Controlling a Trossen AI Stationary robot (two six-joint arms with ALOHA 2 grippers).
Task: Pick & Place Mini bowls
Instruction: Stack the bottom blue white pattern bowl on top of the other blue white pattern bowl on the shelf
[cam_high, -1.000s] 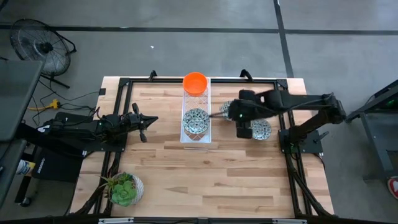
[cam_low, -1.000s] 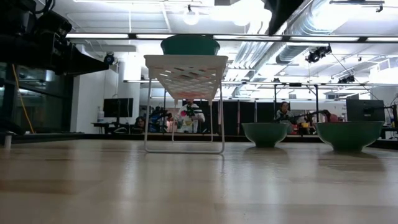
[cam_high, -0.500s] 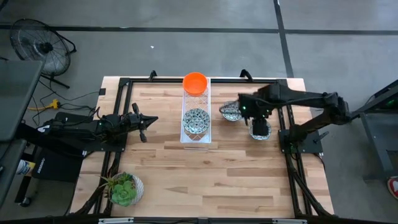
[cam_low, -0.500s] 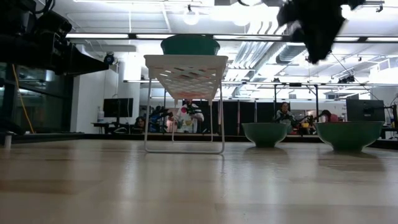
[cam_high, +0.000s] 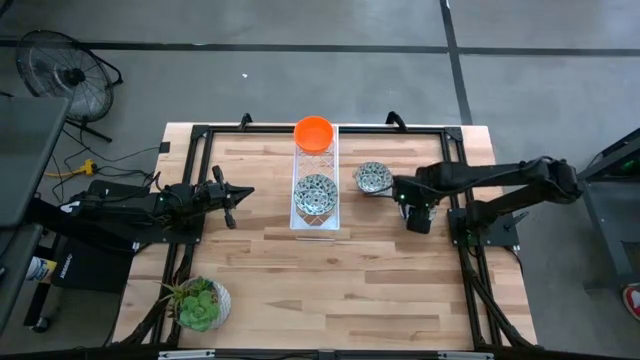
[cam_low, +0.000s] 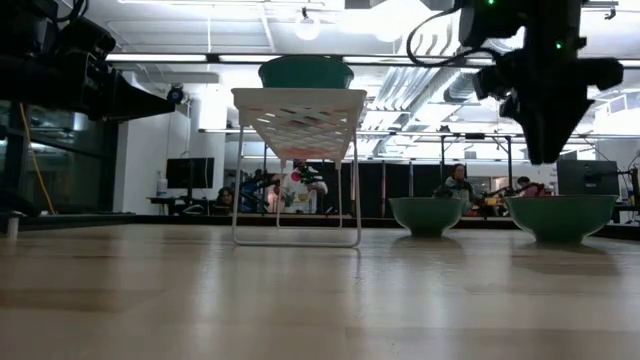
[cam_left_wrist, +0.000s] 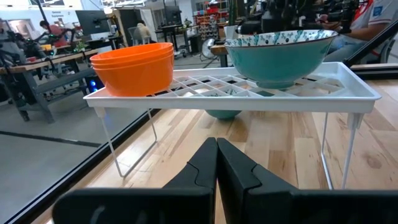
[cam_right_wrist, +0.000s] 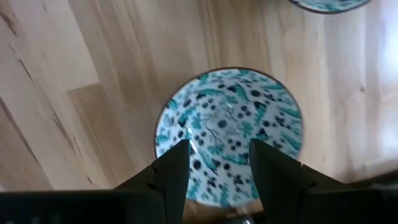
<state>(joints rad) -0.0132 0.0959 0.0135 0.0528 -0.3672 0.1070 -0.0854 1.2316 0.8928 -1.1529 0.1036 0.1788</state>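
A white wire rack (cam_high: 315, 215) carries a stack of orange bowls (cam_high: 314, 132) (cam_left_wrist: 132, 67) and one patterned bowl (cam_high: 315, 192) (cam_left_wrist: 280, 56). A second patterned bowl (cam_high: 373, 178) (cam_low: 427, 215) sits on the table right of the rack. My right gripper (cam_high: 415, 215) (cam_right_wrist: 217, 168) points down, open, just above a third patterned bowl (cam_right_wrist: 229, 134) (cam_low: 560, 217). It hides that bowl in the high view, and its fingers stand over the bowl's inside without touching it. My left gripper (cam_high: 235, 195) (cam_left_wrist: 216, 162) waits shut, left of the rack.
A potted green plant (cam_high: 200, 303) stands at the table's near left corner. A black frame (cam_high: 455, 215) runs along the table's edges, close to my right arm. Bare wood stretches across the near half of the table (cam_high: 340, 290).
My right gripper drew back from beside the rack toward the table's right and near edges. It tipped to point down and sank over the rightmost patterned bowl. The bowls stayed where they were.
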